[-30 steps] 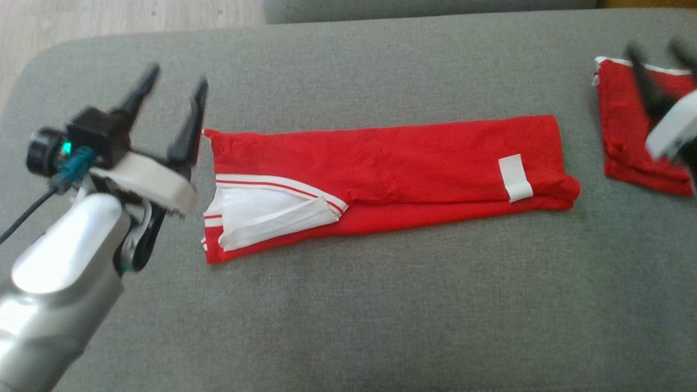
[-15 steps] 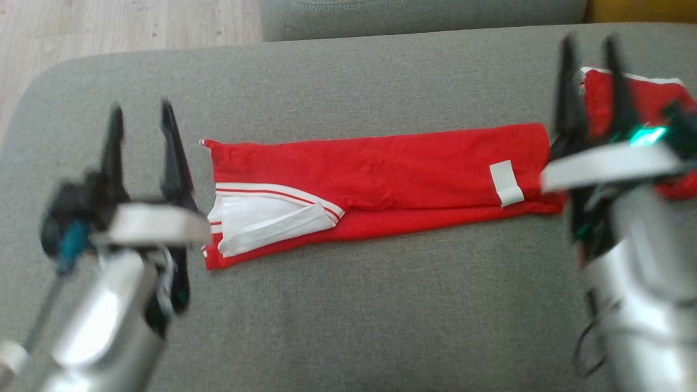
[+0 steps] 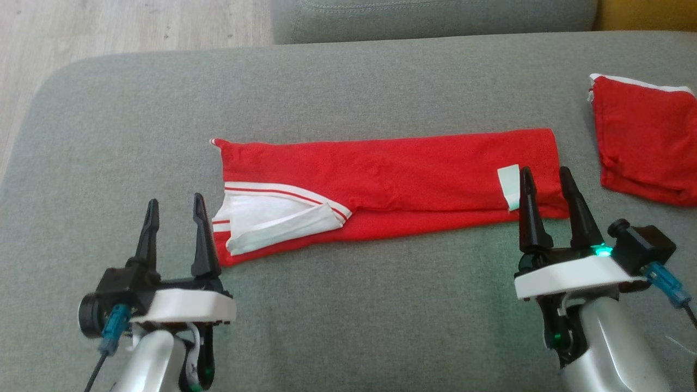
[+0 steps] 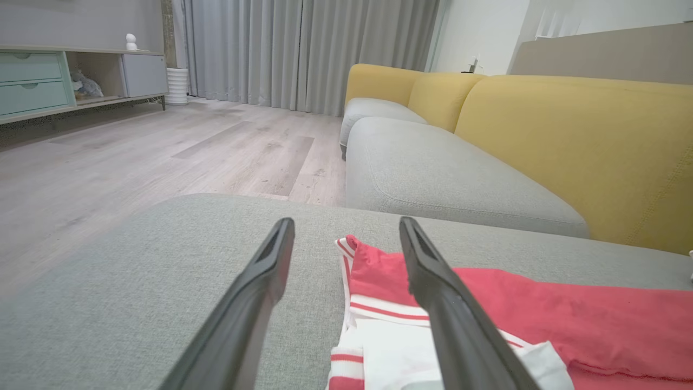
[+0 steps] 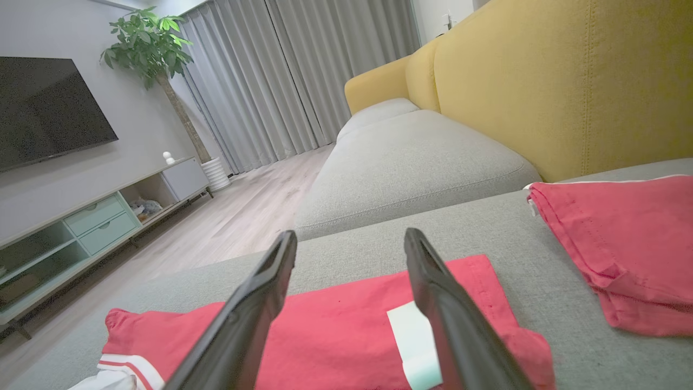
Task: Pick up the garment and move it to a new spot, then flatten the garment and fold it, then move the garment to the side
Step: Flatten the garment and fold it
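The garment [image 3: 392,185] is red with white trim and lies folded into a long strip across the grey cushion [image 3: 348,316]. Its white-striped end [image 4: 390,346] is at the left and a white label [image 3: 509,185] sits near its right end [image 5: 411,336]. My left gripper [image 3: 172,202] hovers open just left of the garment's lower left corner, holding nothing. My right gripper [image 3: 545,173] stands open at the garment's lower right end, fingertips over the cloth beside the label, with nothing between them.
A second folded red cloth [image 3: 645,144] lies at the cushion's far right [image 5: 622,244]. A neighbouring grey seat [image 3: 435,19] and yellow backrest [image 5: 568,86] lie beyond. Wooden floor [image 3: 125,27] is past the cushion's rounded left edge.
Both arms have drawn back toward me and down, from the garment's far ends to its near corners. Both grippers stay open. The camera has shifted a little.
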Robot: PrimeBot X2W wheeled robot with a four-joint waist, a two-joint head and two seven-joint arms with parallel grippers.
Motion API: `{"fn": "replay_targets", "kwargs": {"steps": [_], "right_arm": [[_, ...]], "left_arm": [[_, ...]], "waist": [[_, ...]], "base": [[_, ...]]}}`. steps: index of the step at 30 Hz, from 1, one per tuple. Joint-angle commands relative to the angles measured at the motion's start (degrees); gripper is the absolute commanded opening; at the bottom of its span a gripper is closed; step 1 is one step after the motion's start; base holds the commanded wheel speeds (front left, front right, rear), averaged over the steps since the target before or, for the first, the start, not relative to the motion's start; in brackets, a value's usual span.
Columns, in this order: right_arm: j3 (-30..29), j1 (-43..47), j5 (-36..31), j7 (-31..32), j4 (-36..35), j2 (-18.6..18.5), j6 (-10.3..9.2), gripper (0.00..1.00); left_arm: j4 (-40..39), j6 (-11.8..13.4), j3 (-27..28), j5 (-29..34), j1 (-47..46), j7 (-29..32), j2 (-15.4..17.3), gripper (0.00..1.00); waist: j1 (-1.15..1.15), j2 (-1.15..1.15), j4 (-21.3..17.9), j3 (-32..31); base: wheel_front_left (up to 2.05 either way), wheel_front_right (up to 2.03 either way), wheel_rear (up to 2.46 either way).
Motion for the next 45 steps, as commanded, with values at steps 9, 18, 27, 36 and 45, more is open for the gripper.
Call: {"fn": "replay_targets", "kwargs": {"steps": [9, 18, 27, 36, 45], "right_arm": [[-4.3, -5.8, -5.9, -0.3, 3.0, 0.3, 0.39, 1.00], [-15.0, -12.5, -11.5, 2.9, 16.5, 0.3, 0.39, 1.00], [-20.1, -17.1, -15.9, 4.3, 31.5, 0.3, 0.39, 1.00], [-20.8, -21.0, -18.7, 1.7, 37.8, 0.3, 0.39, 0.00], [-34.7, -22.0, -30.1, 2.6, 29.3, -0.5, 0.39, 0.00]], "left_arm": [[0.1, -4.4, 5.9, 5.1, -4.1, -0.4, -2.5, 1.00], [1.3, -6.8, 7.8, 7.7, -5.4, -0.4, -4.2, 1.00], [1.9, -8.5, 10.1, 9.5, -6.8, -0.4, -5.5, 1.00], [2.4, -9.3, 11.9, 10.9, -7.2, -0.4, -6.3, 1.00], [2.4, -10.1, 13.0, 11.7, -7.1, -0.4, -6.8, 1.00]], "waist": [[0.00, 0.00, 0.8, 2.1], [0.00, 0.00, 2.7, 5.3], [0.00, 0.00, 3.6, 6.9], [0.00, 0.00, 1.8, 6.6], [0.00, 0.00, 0.8, 5.5]], "base": [[0.00, 0.00, 0.00], [0.00, 0.00, 0.00], [0.00, 0.00, 0.00], [0.00, 0.00, 0.00], [0.00, 0.00, 0.00]]}}
